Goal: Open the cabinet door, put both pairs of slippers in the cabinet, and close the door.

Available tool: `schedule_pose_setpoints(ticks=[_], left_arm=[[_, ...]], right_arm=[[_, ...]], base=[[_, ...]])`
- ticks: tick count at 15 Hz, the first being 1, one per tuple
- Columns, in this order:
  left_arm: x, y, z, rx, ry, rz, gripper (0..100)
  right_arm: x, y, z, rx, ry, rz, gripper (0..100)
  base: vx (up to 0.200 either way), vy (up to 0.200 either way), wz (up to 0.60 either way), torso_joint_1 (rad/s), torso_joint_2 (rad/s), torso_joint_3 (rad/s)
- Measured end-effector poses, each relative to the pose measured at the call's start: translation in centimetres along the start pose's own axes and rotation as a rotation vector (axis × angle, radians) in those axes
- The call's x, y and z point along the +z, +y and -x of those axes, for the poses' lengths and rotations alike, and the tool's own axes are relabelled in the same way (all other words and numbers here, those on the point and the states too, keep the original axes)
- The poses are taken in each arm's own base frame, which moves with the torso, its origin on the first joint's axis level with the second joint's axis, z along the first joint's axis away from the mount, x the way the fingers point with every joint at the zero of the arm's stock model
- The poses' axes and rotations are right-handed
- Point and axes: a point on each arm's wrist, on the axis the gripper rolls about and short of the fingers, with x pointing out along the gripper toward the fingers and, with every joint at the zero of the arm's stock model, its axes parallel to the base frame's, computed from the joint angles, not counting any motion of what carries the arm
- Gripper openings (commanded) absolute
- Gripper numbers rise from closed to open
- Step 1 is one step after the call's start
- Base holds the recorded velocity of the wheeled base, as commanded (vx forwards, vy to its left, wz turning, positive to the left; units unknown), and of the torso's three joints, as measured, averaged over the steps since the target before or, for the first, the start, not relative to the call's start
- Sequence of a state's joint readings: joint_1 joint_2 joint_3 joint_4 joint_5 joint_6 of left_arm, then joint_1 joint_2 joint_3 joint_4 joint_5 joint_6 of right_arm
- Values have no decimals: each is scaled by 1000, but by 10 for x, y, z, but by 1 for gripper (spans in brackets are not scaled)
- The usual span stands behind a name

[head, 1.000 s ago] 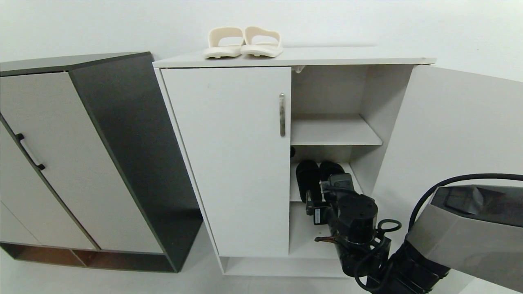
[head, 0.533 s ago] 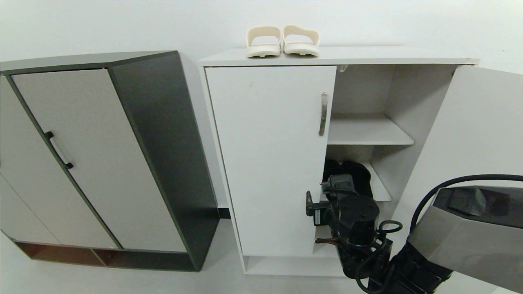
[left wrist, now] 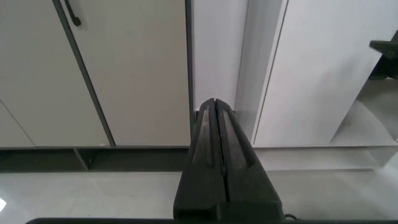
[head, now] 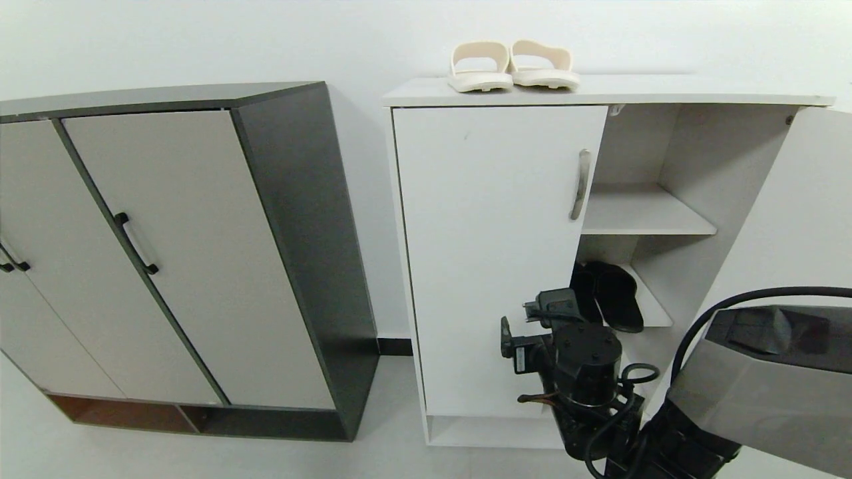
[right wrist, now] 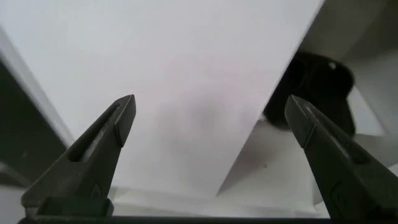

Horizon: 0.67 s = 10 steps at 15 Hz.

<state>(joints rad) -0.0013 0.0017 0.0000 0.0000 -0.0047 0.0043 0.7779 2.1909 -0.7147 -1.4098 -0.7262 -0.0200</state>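
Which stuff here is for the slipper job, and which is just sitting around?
For the job: white cabinet, its open door, black slippers on a shelf inside, cream slippers on top.
Just sitting there: dark grey cabinet beside it, doors shut.

We had right gripper (right wrist: 210, 102) spread wide, fingers (right wrist: 99, 149) well apart. Closed white door (right wrist: 155, 62) faced us between them. Past door's edge, black slippers (right wrist: 314, 87) sat on white shelf (right wrist: 373, 106) inside cabinet. Dark panel (right wrist: 15, 124) showed just beside one finger.
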Motion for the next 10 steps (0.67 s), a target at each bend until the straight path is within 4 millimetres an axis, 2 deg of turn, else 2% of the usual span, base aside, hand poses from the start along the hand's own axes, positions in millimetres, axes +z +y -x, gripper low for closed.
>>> schedule_pose_setpoints(ticks=[10], left_arm=[[0,0,0,0,0,0,0]], right_arm=[[2,-1,3,75,-8,8,100]], base=[[0,0,0,0,0,0]])
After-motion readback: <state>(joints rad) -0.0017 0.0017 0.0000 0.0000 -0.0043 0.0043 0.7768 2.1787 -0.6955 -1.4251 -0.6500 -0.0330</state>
